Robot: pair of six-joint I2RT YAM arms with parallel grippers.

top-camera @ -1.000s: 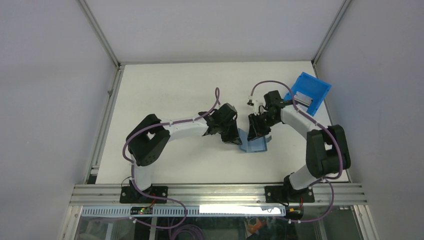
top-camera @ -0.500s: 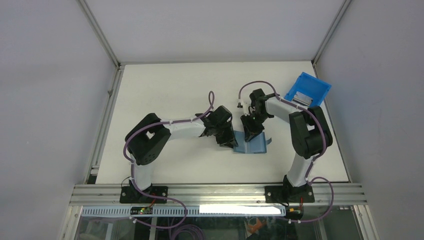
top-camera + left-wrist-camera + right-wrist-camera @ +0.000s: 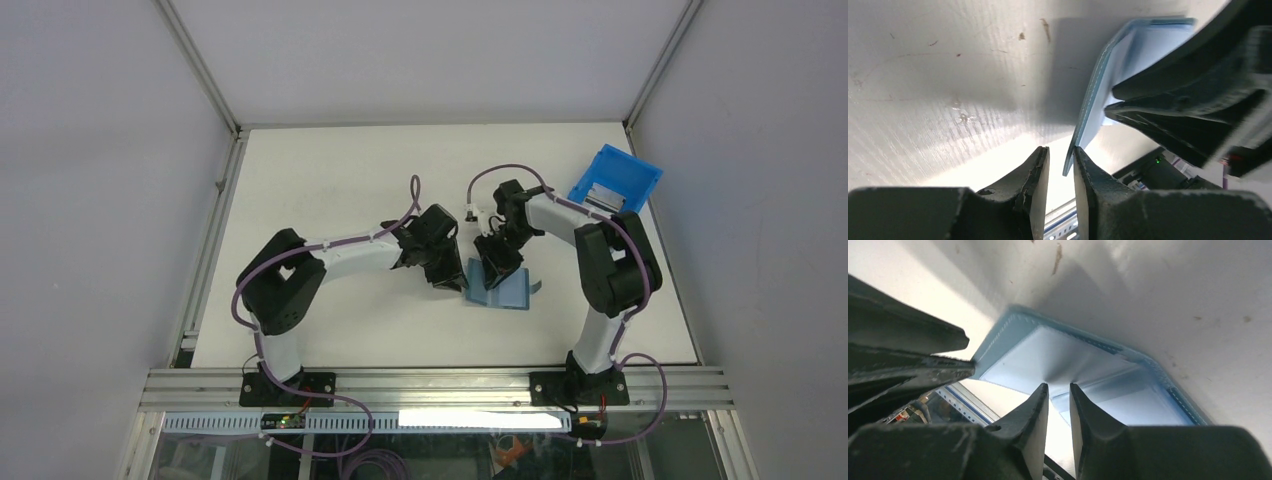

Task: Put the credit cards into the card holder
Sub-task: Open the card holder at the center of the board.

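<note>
Both grippers have shifted leftward over the last second, the right arm folding its elbow in, and the card holder (image 3: 498,290) has slid a touch the same way and now lies further open on the white table (image 3: 330,180). At the card holder's left edge the left gripper (image 3: 1060,165) hangs with its jaws a narrow slit apart and the edge of a raised flap between them. The flap's edge stands just beside the inner face of its right finger, inside the gap. Over the card holder's light-blue inside the right gripper (image 3: 1059,400) hovers just as narrow. The lining creases toward its tips, but nothing can be made out between them. Well away from the card holder, toward the far right, the credit cards (image 3: 601,195) lie in the blue bin (image 3: 630,170), none of them picked up yet. The step in hand looks like spreading the holder and keeping it open. To do it well, the left gripper should keep the raised flap's edge between its fingers as it closes. The right should press the other half flat rather than drag it. A pocket mouth must stay exposed and the holder must stay put before either arm leaves for a card.
</note>
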